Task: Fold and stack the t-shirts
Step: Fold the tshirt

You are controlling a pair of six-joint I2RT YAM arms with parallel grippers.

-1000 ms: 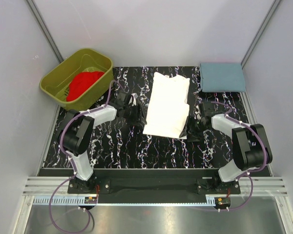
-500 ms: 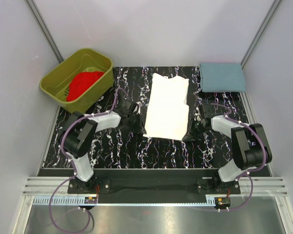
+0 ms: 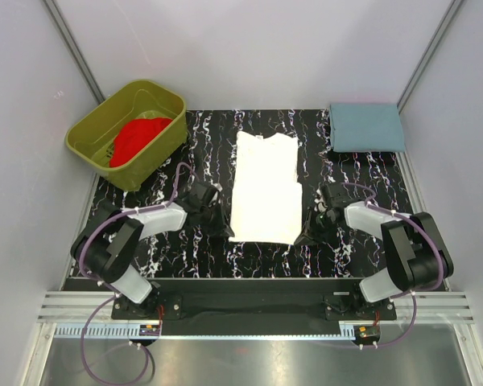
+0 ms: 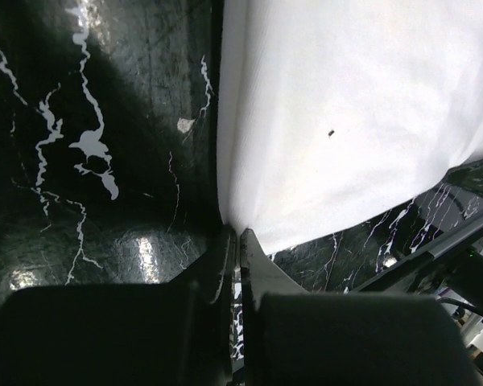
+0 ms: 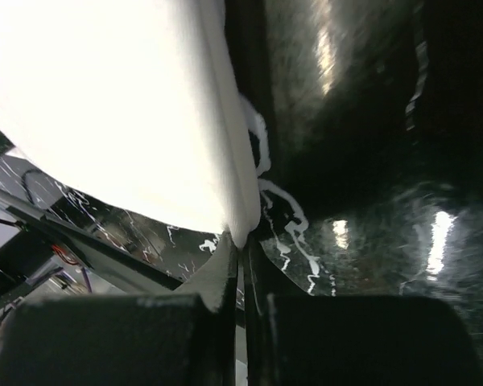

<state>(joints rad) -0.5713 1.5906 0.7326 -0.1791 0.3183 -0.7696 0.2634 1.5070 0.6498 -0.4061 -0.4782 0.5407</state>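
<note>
Top external shows the white t-shirt [image 3: 264,189] pulled toward the near edge of the table [image 3: 266,265], flatter than a second ago, left fingers [image 4: 217,259] and right fingers [image 5: 220,281] each clamped on a near corner, probably ready for folding.

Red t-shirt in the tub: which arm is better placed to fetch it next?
Probably left: the red t-shirt sits in the tub on the left end effector's side; the right end effector is beyond the white t-shirt both grip.

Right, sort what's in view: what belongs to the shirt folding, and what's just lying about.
Job: white t-shirt, pinched by both arms' jaws; red t-shirt.
Lying about: olive tub holding the red one; folded blue cloth, possibly a shirt.
</note>
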